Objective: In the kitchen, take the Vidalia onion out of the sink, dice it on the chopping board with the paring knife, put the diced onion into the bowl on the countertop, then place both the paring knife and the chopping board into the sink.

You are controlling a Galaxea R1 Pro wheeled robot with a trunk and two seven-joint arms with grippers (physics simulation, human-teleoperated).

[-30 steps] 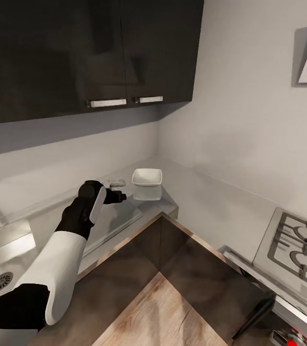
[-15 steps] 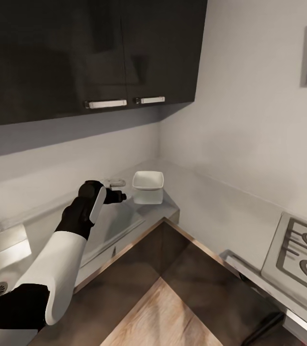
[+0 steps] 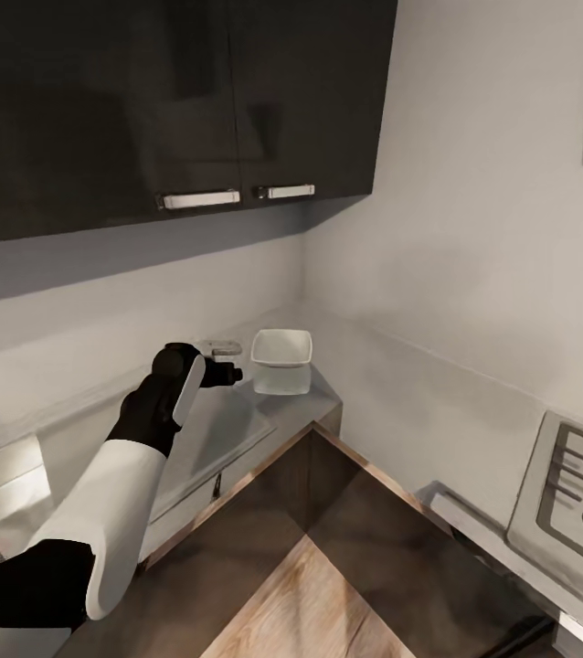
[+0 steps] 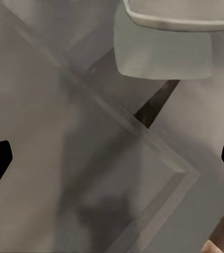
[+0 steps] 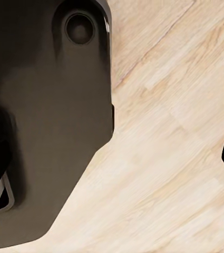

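Bowl [image 3: 281, 358] is seen at the countertop [image 3: 227, 420] corner, just beyond the left gripper [image 3: 227, 374], whose jaws are spread with nothing held; the right gripper's [image 5: 112, 158] jaws are also spread, over wood floor. Judged rigid, light and smooth, the bowl would best be taken at its flared rim.

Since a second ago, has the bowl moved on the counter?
No. The bowl keeps its place near the corner of the counter; the camera turned, shifting the whole picture.
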